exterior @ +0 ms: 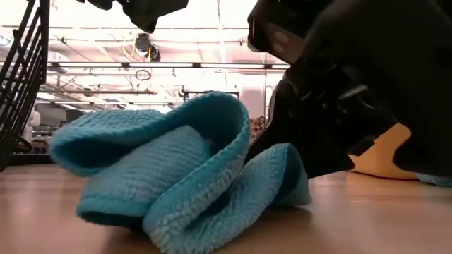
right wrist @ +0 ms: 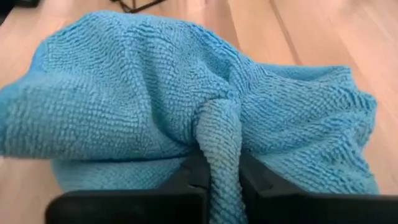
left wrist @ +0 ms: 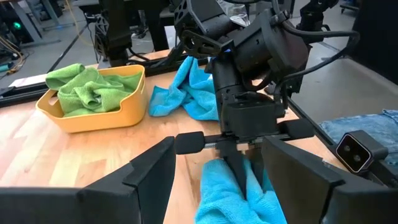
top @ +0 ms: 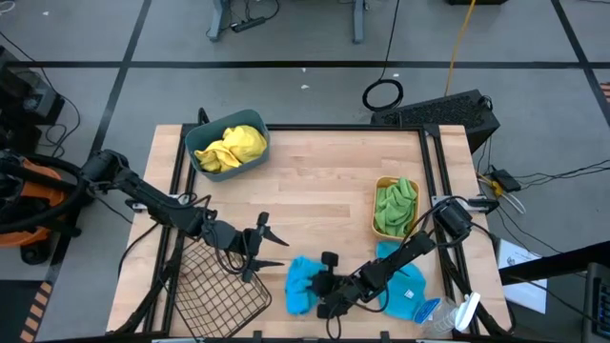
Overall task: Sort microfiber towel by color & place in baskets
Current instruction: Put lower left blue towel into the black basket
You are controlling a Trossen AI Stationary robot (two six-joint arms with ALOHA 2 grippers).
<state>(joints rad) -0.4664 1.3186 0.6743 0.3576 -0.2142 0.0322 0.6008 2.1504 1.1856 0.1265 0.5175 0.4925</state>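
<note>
One blue towel (top: 301, 284) lies bunched on the table near the front edge, and my right gripper (top: 326, 287) is shut on it. The second blue towel (top: 406, 277) lies under my right arm. Both yellow towels (top: 232, 145) sit in the teal bin (top: 197, 157). Both green towels (top: 395, 204) sit in the orange tub (top: 378, 225). My left gripper (top: 264, 246) hovers open between the wire basket (top: 217, 283) and the held towel, touching nothing. My right gripper pinches a raised fold (right wrist: 219, 134) of the blue towel between its two fingers, on the towel's right side. The fingers (right wrist: 261, 183) come at it low, slanting in from the table's right. The towel still rests bunched on the table (exterior: 176, 212).
A clear plastic bottle (top: 446, 315) lies at the table's near right corner. The wire basket lies at the near left, close to my left gripper. A dark frame (top: 434, 162) runs along the table's sides. Bare wood (top: 315, 191) shows in the table's middle.
</note>
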